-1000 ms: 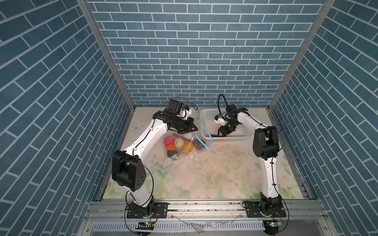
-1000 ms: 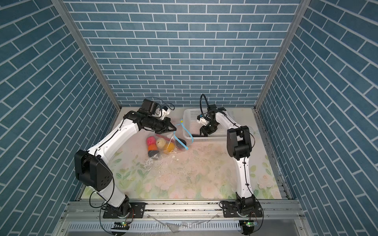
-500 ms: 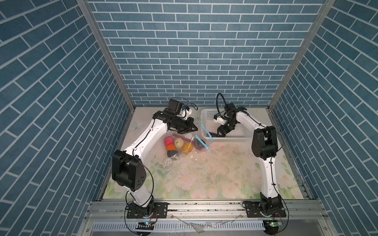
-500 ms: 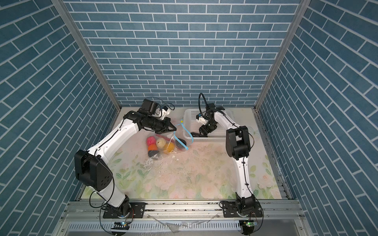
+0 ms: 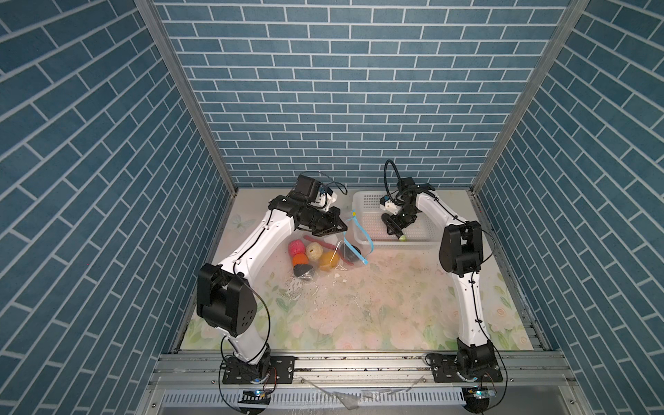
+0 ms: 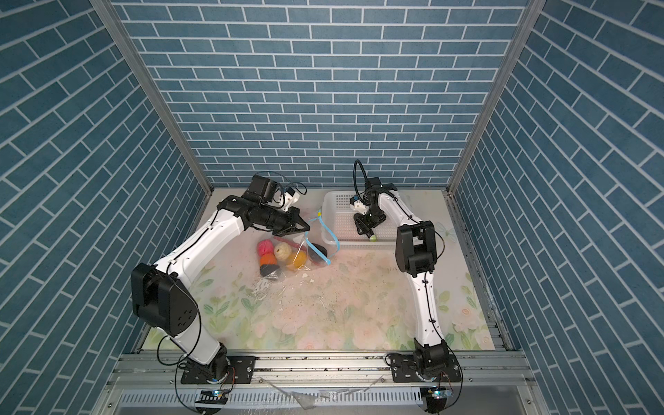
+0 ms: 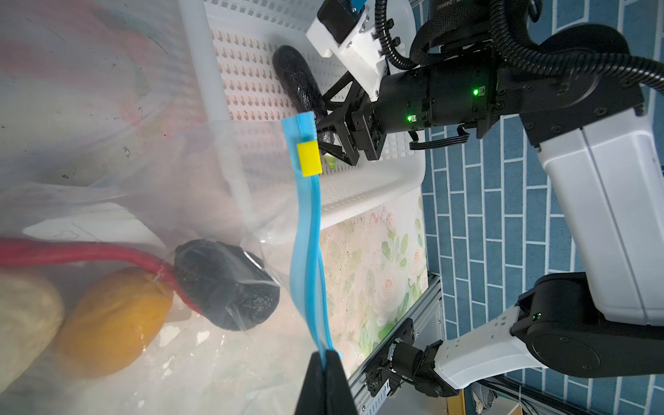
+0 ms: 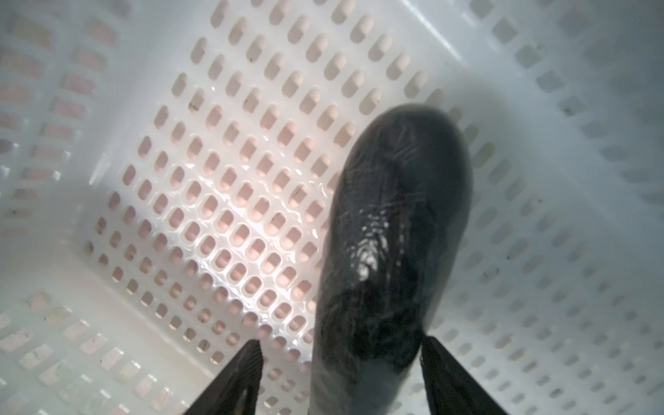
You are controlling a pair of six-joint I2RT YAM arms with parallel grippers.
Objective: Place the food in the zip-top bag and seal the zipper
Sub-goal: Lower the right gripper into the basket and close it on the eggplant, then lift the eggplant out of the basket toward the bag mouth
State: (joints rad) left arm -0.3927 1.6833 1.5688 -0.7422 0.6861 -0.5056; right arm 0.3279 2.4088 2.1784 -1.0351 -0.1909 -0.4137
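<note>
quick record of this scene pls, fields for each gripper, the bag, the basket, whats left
left gripper: shut on the zipper, holding up the mouth of the bag
right gripper: open, jaws either side of the aubergine
bag: unsealed; pink ball, orange ball, cream lump, yellow-orange fruit, red chilli inside
basket: holds the aubergine
left to do: bag the aubergine, seal the zipper

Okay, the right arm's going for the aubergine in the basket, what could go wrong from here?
1. The right pincer straddles the aubergine off-centre, touching one side only; closing may nudge it aside in the basket.
2. The left pincer pinches the zipper at one spot only, so the bag mouth may be too slack for the long aubergine.
3. A black lump lies right by the mouth and could roll out.
</note>
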